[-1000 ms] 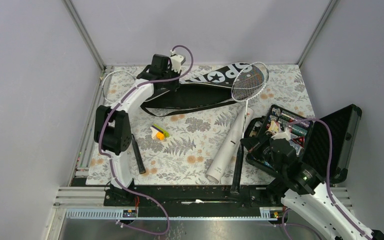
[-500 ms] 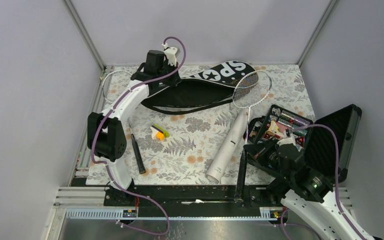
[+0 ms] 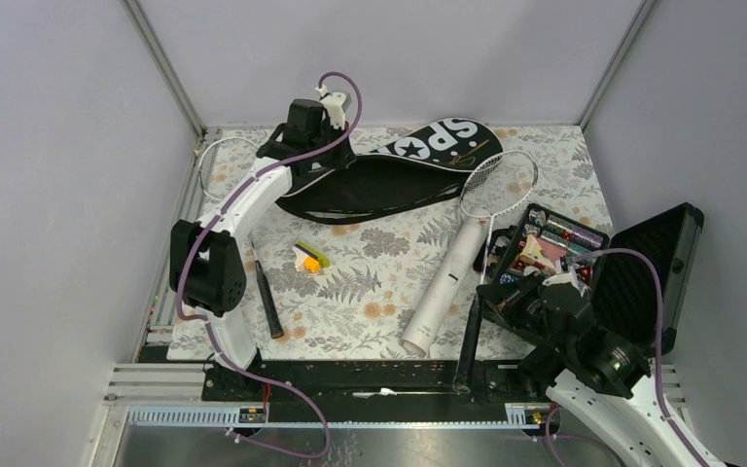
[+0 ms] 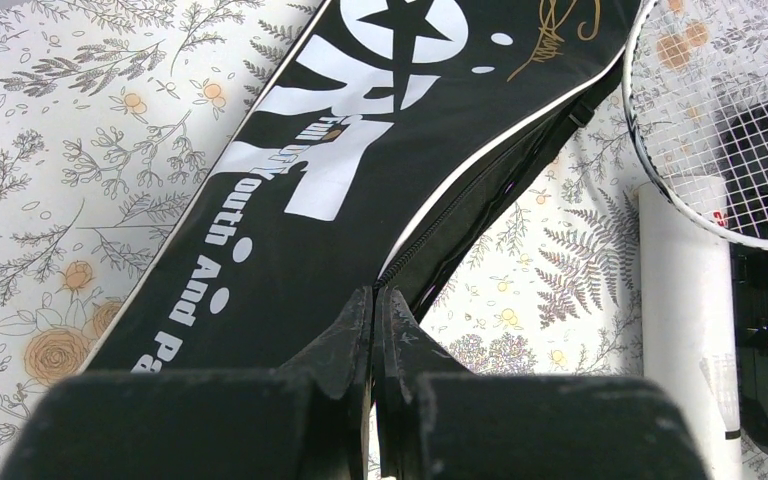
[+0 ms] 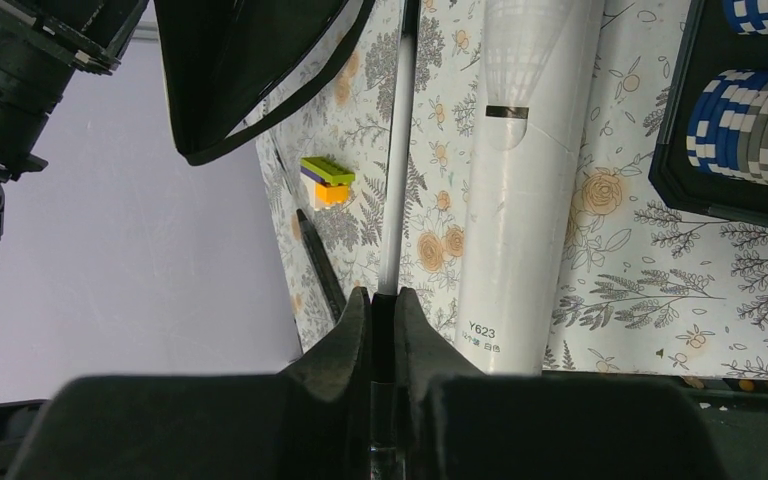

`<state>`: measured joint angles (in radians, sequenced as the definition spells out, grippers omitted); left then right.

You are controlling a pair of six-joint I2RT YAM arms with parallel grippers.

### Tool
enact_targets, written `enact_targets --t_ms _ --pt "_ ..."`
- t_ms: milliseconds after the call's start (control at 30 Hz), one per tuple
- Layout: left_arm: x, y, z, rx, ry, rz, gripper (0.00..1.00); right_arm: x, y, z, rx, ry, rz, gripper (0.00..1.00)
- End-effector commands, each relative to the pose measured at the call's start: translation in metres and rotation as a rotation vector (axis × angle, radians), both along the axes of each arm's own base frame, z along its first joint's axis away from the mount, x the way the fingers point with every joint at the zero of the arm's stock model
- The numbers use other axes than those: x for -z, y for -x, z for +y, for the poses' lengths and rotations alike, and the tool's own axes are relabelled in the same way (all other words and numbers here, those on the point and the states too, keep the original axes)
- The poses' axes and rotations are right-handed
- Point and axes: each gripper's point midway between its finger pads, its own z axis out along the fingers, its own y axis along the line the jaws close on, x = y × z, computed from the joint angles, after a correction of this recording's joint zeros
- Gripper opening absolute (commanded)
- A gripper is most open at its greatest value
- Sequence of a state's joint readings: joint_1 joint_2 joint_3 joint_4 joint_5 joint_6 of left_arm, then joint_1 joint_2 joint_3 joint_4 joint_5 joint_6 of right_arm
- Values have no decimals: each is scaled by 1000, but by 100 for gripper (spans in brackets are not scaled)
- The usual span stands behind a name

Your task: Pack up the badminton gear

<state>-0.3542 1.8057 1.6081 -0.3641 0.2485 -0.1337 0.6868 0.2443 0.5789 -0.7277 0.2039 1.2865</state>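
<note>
The black bag (image 3: 404, 177) lettered "SPORT" lies at the back of the table. My left gripper (image 3: 303, 167) is shut on its zipper edge, and in the left wrist view the zipper runs right into the gripper (image 4: 377, 292) on the bag (image 4: 360, 130). My right gripper (image 3: 481, 297) is shut on the handle of a white-framed racket (image 3: 498, 185); its thin shaft (image 5: 397, 150) leaves the gripper (image 5: 382, 295). The long white tube (image 3: 443, 287) lies beside that racket, also the tube (image 5: 525, 200). A second racket (image 3: 222, 156) lies at the far left, its black handle (image 3: 267, 302) pointing near.
An open black hard case (image 3: 642, 282) of colourful chips stands at the right, next to my right arm. A small green, yellow and orange item (image 3: 309, 258) lies mid-table. The table has a floral cloth (image 3: 370, 311); grey walls close it in.
My right gripper has drawn the racket nearer and to the right, but its head still overlaps the bag's right end. My left gripper rose slightly, still holding the bag's edge.
</note>
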Motion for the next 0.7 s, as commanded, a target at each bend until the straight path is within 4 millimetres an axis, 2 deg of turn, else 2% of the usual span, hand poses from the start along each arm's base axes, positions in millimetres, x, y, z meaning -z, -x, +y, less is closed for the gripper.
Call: enact_targets --t_ms 0,200,367,500,667 --pt "-46 -4 -1 -33 67 -113 0 -32 -7 1 26 -69 -74 0" --pt "-49 -1 -6 -27 92 -102 0 -42 -8 19 -37 -132 -83 0" --pt "-54 11 -12 -2 151 -96 0 -52 -10 36 -87 -201 -85 0" --pt "-57 20 -18 19 210 -91 0 -57 -12 41 -95 -232 -88 0" --pt "-57 31 -27 36 263 -59 0 -47 -11 40 -77 -216 -35 0"
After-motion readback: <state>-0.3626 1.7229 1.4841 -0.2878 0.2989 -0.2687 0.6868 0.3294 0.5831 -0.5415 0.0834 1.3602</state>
